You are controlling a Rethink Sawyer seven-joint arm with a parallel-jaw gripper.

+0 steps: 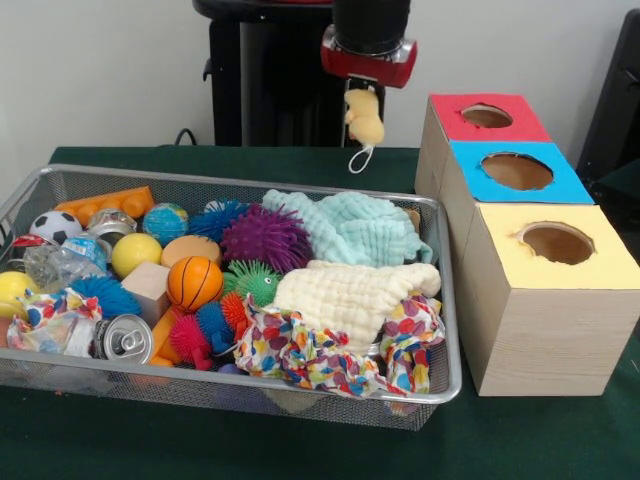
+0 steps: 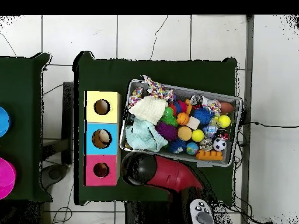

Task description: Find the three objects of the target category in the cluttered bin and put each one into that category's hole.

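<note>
My gripper hangs above the table's far side, between the wire-mesh bin and the boxes. It is shut on a pale yellow plush animal, which dangles below it with a thin loop hanging down. The red-surrounded hole lies to the right of the plush and about level with it. In the overhead view the arm's black head sits between the bin and the red box and hides the plush. No tiger or bear plush shows in the bin.
The blue-surrounded hole and the yellow-surrounded hole stand in line with the red one. The bin holds spiky balls, an orange basketball, a can, and cloths. A pale shape shows inside the blue hole from overhead.
</note>
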